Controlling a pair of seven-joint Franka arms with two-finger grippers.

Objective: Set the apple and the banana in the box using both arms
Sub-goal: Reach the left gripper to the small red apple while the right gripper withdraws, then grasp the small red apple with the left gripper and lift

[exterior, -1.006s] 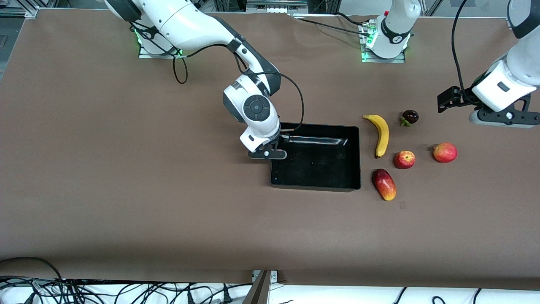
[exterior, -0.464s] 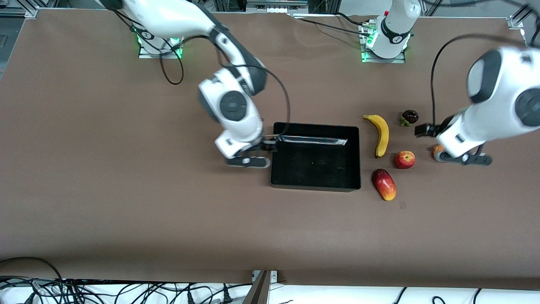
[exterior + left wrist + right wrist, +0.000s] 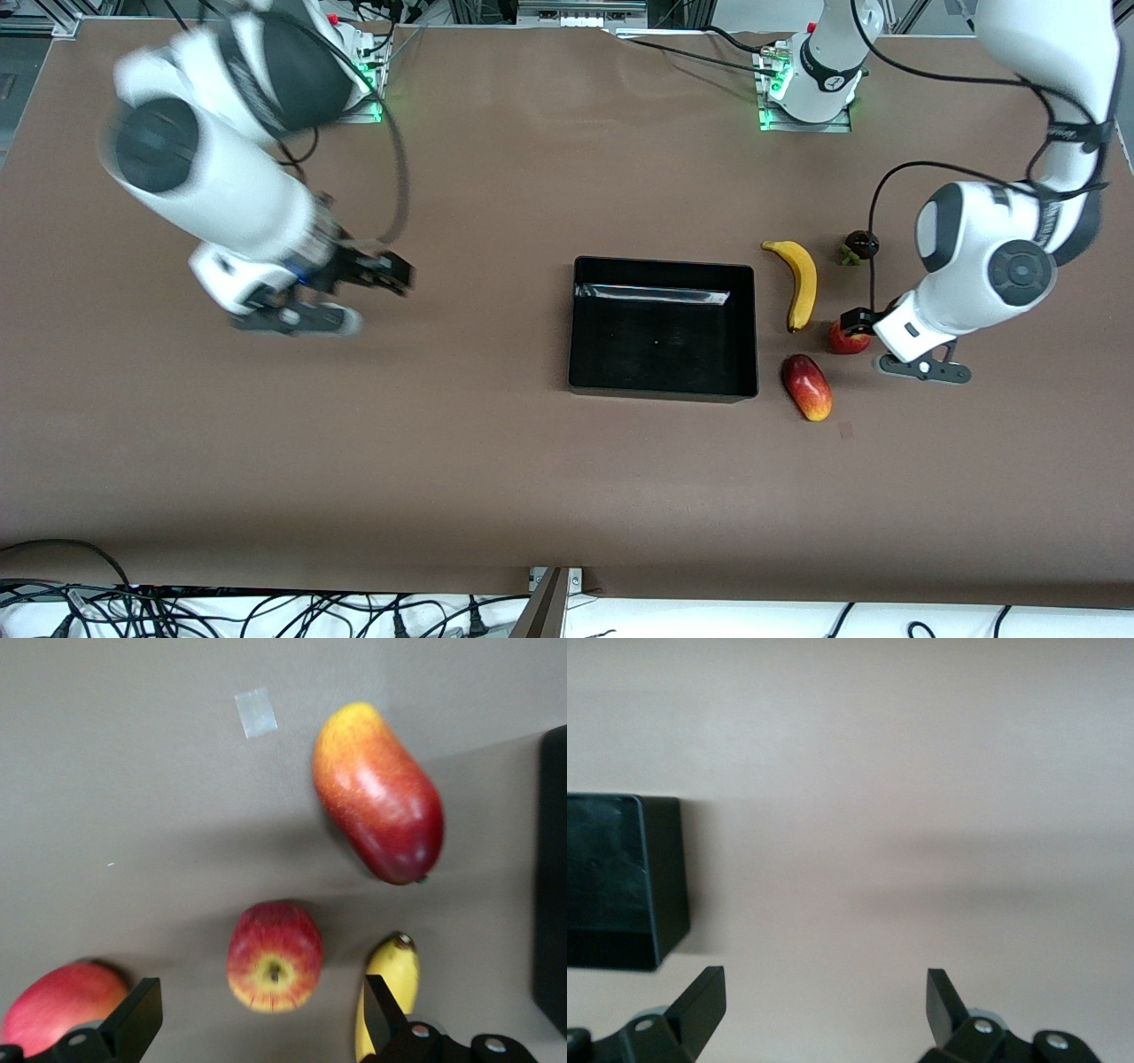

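Note:
The small red apple [image 3: 275,955] lies on the table beside the yellow banana [image 3: 388,994]. My left gripper [image 3: 259,1013] hangs open just over it, one finger on each side, touching nothing. From the front the apple [image 3: 843,339] is half covered by my left gripper [image 3: 856,322], and the banana [image 3: 803,283] lies between it and the black box [image 3: 660,347], which has nothing in it. My right gripper [image 3: 392,272] is open and holds nothing, over bare table toward the right arm's end. In the right wrist view a box corner [image 3: 622,875] shows off to one side of the right gripper [image 3: 824,994].
An oblong red-yellow fruit [image 3: 807,387] lies nearer the camera than the apple. A dark fruit [image 3: 861,244] sits farther back. A larger red fruit [image 3: 58,1006] lies close by one left finger; the left arm hides it from the front. A small tape patch [image 3: 256,711] marks the table.
My right gripper has opened, left the box's corner and swung toward its own end of the table. My left arm has come down from beside the dark fruit to over the apple.

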